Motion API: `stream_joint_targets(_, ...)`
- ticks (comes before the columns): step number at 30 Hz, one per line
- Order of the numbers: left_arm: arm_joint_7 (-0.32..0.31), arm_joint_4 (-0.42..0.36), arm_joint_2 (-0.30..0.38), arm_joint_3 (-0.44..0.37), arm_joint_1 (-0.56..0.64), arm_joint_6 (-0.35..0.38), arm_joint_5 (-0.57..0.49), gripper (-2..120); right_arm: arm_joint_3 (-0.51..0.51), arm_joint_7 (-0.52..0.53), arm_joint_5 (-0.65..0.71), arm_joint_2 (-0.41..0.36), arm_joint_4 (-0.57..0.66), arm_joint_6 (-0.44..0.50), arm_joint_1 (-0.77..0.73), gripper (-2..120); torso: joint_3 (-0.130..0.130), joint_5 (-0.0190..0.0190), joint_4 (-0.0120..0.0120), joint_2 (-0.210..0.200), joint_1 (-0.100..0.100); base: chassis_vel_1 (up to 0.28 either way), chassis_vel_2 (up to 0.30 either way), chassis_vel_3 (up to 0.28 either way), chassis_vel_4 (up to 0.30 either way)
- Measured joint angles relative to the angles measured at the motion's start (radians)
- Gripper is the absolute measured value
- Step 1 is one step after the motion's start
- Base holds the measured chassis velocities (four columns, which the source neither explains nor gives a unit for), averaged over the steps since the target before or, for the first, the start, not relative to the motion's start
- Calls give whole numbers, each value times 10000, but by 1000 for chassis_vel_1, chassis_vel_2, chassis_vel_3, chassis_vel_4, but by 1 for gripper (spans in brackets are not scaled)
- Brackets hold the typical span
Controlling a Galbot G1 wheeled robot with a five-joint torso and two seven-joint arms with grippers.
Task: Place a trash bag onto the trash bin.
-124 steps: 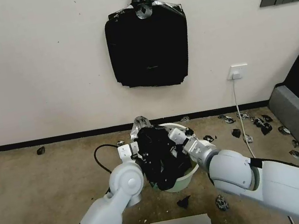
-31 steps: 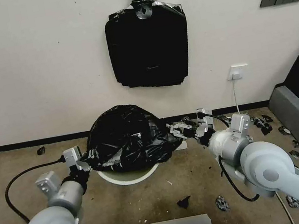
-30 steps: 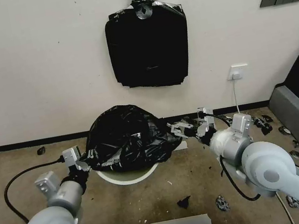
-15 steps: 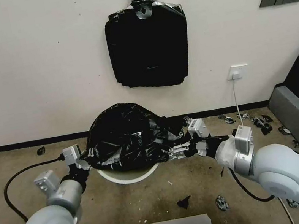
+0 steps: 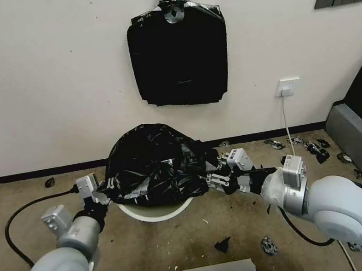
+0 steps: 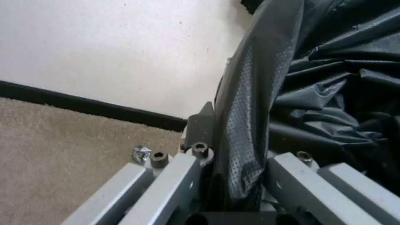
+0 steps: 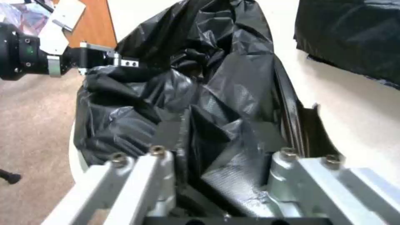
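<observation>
Trash bag (image 5: 156, 165) sits puffed up like a dome over the trash bin (image 5: 157, 212), stretched side to side btwn both arms. Only the near arc of the cream rim shows below the plastic; bin stands on the carpet near the wall.

Left claw (image 5: 102, 195) is at the bag's left edge, level w/ the rim. In the left wrist view a fold of bag (image 6: 246, 131) runs down btwn its fingers, which are clamped on it. Right claw (image 5: 214, 181) is at the bag's right edge, a bit higher and nearer the robot than the left. In the right wrist view, film (image 7: 233, 162) is bunched deep in the gap; fingers look spread wide w/ plastic lying btwn them, so can't tell if it's truly pinching.

Key relation: bag's long axis runs left-right across the bin mouth, one claw at each end, bin centred btwn and below. Hem sits at or above the rim, so my read: edges likely need to go down and outward over the lip. Both arms about equally near.
</observation>
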Motion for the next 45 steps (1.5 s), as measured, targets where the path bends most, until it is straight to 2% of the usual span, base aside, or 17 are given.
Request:
stream_joint_targets(7,-85,-26,-4,-30,-18,13,-252,3,1,136,-199,-35,110,28,-185,1,0,0,0,0,0,0,0,0,0)
stream_joint_targets(15,-167,-110,-10,-47,-41,58,-478,3,9,9,-233,-101,98,150,-161,0,0,1,0,0,0,0,0,0,0)
stream_joint_targets(17,-329,-196,-6,-55,-138,125,-845,3,-79,-771,-137,-281,108,549,-161,0,0,-1,0,0,0,0,0,0,0)
stream_joint_targets(18,-329,-196,-6,-55,-138,125,-845,3,-79,-771,-137,-281,108,549,-161,0,0,-1,0,0,0,0,0,0,0)
stream_joint_targets(20,-498,-327,17,-80,-225,242,-1277,3,-280,-1735,-144,-393,125,1033,-173,0,0,0,0,0,0,0,0,0,0)
stream_joint_targets(24,-671,-414,51,-104,-283,332,-1587,3,-446,-2275,-260,-403,91,1313,-156,0,0,0,0,0,0,0,0,0,0)
stream_joint_targets(27,-1140,-621,163,-245,-410,583,-2500,3,-923,-3305,-1159,-321,-327,1979,62,0,0,0,-1,0,0,0,0,0,0)
stream_joint_targets(32,-1404,-726,246,-389,-422,718,-3015,3,-1248,-3712,-1984,-219,-942,2427,248,0,0,-1,0,0,0,0,0,0,0)
stream_joint_targets(39,-1695,-890,232,-449,-426,831,-3487,3,-1609,-4570,-4167,32,-2329,3495,638,0,0,1,0,0,0,0,0,0,0)
stream_joint_targets(45,-1883,-1008,186,-458,-296,988,-3644,3,-1787,-4257,-5431,324,-3106,3638,813,0,0,1,0,0,0,0,0,0,0)
